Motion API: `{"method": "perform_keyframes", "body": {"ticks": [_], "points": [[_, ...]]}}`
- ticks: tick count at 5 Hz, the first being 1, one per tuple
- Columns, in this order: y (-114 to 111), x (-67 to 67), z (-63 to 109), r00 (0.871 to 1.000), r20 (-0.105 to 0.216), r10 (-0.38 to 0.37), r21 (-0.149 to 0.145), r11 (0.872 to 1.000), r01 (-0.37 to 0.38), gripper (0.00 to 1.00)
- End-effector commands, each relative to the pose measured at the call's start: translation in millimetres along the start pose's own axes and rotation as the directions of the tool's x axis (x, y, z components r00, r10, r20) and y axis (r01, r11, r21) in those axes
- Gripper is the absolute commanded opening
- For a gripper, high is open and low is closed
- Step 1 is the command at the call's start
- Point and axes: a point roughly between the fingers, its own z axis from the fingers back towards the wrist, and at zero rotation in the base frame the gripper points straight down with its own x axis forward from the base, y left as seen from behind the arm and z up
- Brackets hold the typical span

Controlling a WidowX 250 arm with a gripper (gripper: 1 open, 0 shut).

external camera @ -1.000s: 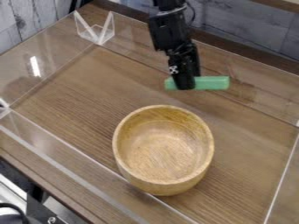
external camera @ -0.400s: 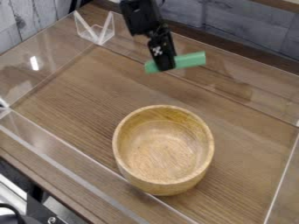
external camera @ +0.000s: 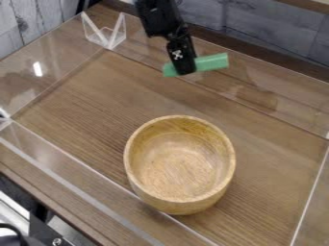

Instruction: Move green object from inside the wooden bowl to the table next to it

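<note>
The green object (external camera: 210, 62) is a small green block pinched at one end by my gripper (external camera: 180, 65), which is shut on it. Its free end sticks out to the right and tilts slightly upward. It hangs over the table (external camera: 90, 101), beyond the far side of the wooden bowl (external camera: 180, 163) and clear of its rim. The black arm comes down from the top of the frame. The bowl stands empty near the front of the table, with its grain showing inside.
Low clear acrylic walls (external camera: 38, 67) border the table on all sides. A clear triangular bracket (external camera: 103, 31) stands at the back left corner. A grey planked wall runs behind it. Bare tabletop lies to the left of the bowl.
The gripper, still holding the green block, has moved left and away from the bowl toward the back of the table. The block has tilted slightly. The bowl has stayed put.
</note>
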Motion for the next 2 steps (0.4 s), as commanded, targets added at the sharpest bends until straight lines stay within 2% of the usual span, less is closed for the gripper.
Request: {"method": "perform_keyframes", "body": {"ticks": [1, 2], "points": [[-2, -7.5, 4.2, 1.0, -0.001, -0.018, -0.044, 0.999, 0.018, 0.0], [-14, -3.8, -6.4, 0.997, 0.015, -0.071, -0.028, 0.997, 0.072, 0.0]]}}
